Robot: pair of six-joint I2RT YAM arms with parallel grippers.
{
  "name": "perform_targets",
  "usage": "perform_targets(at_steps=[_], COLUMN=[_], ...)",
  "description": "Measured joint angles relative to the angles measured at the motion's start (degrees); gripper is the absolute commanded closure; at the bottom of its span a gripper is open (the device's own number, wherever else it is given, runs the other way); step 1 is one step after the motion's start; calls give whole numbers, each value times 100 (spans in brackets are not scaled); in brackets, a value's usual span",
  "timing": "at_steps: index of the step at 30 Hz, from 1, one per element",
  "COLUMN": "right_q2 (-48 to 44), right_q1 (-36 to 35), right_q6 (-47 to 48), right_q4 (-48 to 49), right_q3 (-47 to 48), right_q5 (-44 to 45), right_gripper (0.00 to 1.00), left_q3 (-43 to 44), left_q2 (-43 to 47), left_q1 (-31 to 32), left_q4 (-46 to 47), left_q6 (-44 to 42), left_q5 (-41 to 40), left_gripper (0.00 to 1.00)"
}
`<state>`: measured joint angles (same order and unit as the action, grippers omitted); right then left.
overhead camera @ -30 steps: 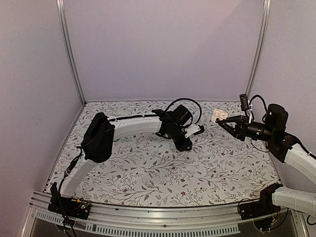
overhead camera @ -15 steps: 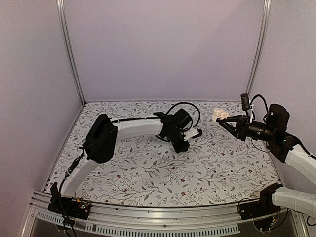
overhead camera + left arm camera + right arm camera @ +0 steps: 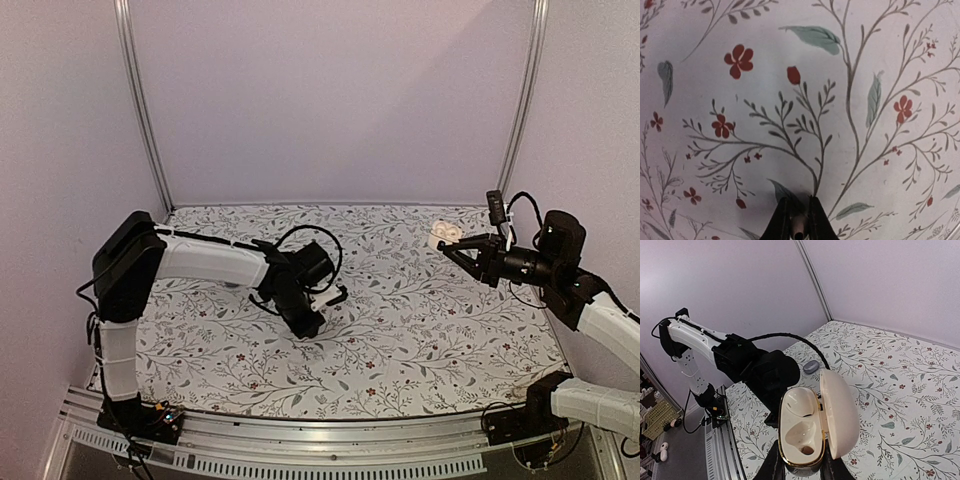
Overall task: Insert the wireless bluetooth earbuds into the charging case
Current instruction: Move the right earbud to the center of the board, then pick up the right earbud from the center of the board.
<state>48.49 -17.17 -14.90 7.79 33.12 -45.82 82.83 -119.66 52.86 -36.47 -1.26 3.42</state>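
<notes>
Grip on the charging case (image 3: 799, 432) looks sound: the right pincer (image 3: 802, 469) clenches its base, holding it aloft over the far right corner of the tabletop (image 3: 430, 330), lid (image 3: 840, 407) hinged back, both sockets empty. Best kept steady, sockets turned upward. The left pincer (image 3: 799, 206) hangs low near the tabletop's middle, jaws drawn almost together; a small pale stub (image 3: 799, 235) shows between them, and whether it is one of the earbuds I cannot tell. A grey oval (image 3: 811, 366) lies beyond. The cable loop (image 3: 790, 336) could snag an approach.
</notes>
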Motion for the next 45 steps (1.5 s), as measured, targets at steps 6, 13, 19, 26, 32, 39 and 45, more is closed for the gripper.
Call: perform_targets(at_steps=[6,13,19,26,32,39,45], right_q2=[76,249,264,297,302,302,302], right_q1=[0,0,0,0,0,0,0], right_q6=[55,52,55,81,94,103,105], right_q4=[22,90,127,122,122,120,120], right_q3=[0,0,0,0,0,0,0], right_q5=[-101,-256,-310,-387,-407,-409,-409], right_gripper=[100,100,100,100,100,100,100], left_q3=[-1473,-1764,-1633,-1314,-1104,-870,-796], left_q2=[1043,1272,1231,1045,905,892,896], left_q1=[2,74,83,160,393,501,544], left_q4=[133,181,-133,-726,-1158,-1322,-1368], left_q6=[785,1292,1335,1185,1078,1056,975], left_q5=[72,114,96,-127,-645,-1349,-1764], left_gripper=[84,69,66,59,57,55,61])
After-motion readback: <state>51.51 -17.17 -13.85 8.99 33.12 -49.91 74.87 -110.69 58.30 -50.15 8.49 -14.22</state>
